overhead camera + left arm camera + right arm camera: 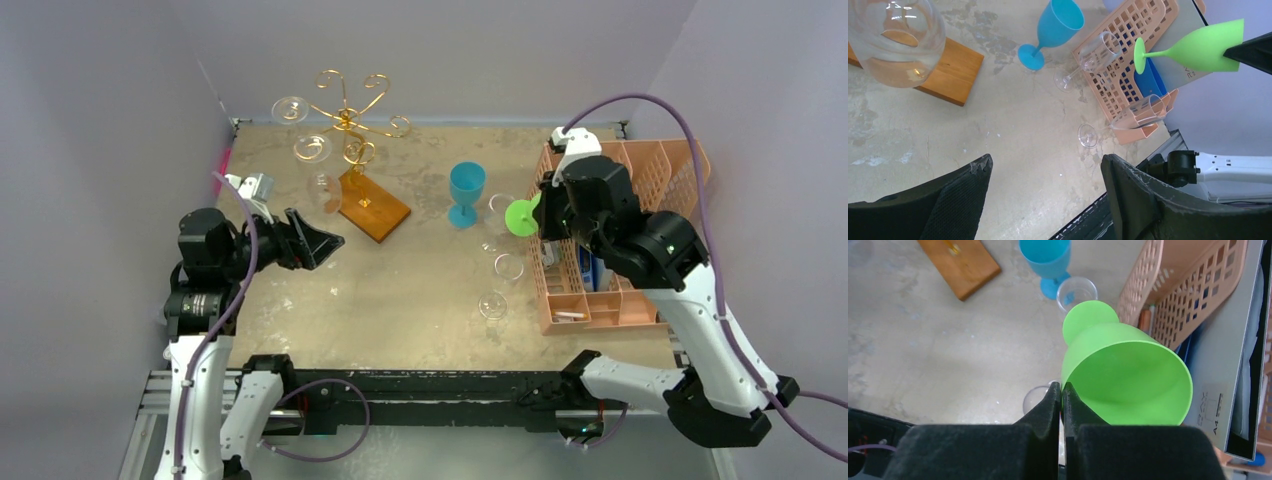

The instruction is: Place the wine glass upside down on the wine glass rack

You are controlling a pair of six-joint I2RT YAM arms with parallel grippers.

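My right gripper (546, 212) (1062, 388) is shut on the rim of a green plastic wine glass (520, 215) (1120, 375). It holds the glass on its side above the table, foot pointing left; the glass also shows in the left wrist view (1198, 47). The wine glass rack (345, 115), gold wire on a brown wooden base (372, 205) (950, 70) (959, 262), stands at the back left. Clear glasses (312, 148) hang upside down on it, one bowl (895, 40) close to my left gripper. My left gripper (310, 240) (1045, 165) is open and empty, just left of the base.
A blue wine glass (466, 192) (1053, 30) (1048, 260) stands upright mid-table. Clear glasses (497, 238) (1088, 57) stand beside the orange mesh organizer (620, 230) (1128, 30) at the right. Purple walls close in on three sides.
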